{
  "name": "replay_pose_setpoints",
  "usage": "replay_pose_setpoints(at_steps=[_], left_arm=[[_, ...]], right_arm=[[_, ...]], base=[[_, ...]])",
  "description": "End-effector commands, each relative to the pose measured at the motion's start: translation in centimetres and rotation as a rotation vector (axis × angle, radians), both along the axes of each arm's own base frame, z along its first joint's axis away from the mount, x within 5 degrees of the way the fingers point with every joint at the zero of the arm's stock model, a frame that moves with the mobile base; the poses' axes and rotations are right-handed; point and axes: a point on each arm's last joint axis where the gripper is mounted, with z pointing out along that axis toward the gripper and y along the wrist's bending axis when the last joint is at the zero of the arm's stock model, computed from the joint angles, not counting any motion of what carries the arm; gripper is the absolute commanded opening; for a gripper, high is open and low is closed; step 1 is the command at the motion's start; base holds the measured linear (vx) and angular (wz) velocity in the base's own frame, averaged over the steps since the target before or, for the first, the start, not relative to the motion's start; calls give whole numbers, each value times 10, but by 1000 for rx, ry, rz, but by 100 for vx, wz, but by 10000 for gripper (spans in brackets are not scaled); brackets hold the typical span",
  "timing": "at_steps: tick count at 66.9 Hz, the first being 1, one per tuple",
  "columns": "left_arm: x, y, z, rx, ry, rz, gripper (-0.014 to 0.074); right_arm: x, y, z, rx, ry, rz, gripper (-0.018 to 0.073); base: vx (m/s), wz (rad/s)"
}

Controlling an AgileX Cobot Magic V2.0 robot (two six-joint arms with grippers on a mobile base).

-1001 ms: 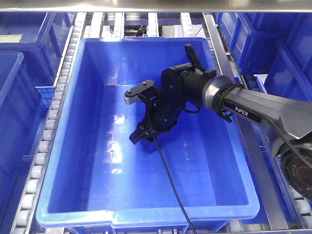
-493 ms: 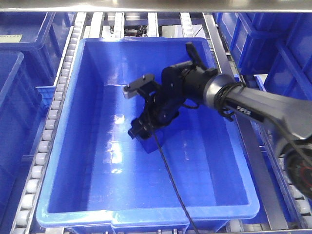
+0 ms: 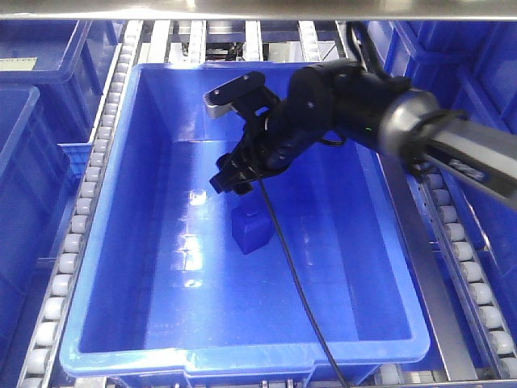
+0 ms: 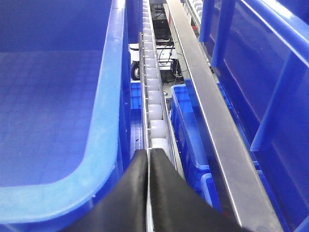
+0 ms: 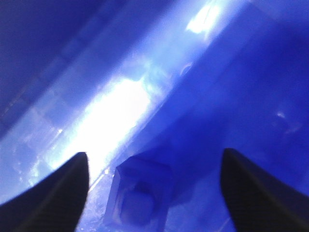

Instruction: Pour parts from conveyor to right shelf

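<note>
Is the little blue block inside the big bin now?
Yes, inside. The block sits on the floor of the bin, and the open right pincer hangs above it, holding nothing.

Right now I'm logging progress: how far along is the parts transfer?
Nearly done. The blue block sits on the floor of the bin on the roller shelf. The right hand is open and above the block, apart from it. What's left: pulling that arm out. The left hand is shut, beside the bin.

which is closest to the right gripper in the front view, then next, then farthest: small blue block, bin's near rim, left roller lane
1. Small blue plastic block, just below the open right gripper.
2. Left lane of grey-white rollers, beside the bin.
3. Large blue plastic bin's near rim, at the bottom.
</note>
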Motion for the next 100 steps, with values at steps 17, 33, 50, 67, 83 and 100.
replay_pose_setpoints(at_steps=[17, 33, 50, 67, 83, 100], left_arm=[[3, 0, -3, -11, -31, -1, -6], [3, 0, -3, -11, -31, -1, -6], [3, 0, -3, -11, -31, -1, -6], [3, 0, -3, -11, -31, -1, -6], [3, 0, -3, -11, -31, -1, -6], [3, 0, -3, -11, -31, -1, -6]], right_arm=[[-51, -34, 46, 162, -250, -38, 188], [-95, -67, 74, 266, -381, -79, -11], [-141, -117, 79, 369, -482, -197, -10], [-189, -163, 72, 377, -555, -289, -10], [-224, -180, 77, 411, -629, -308, -10], [-239, -185, 71, 410, -631, -305, -10]], base=[[0, 0], [0, 0], [0, 0], [0, 0], [0, 0], [0, 0]])
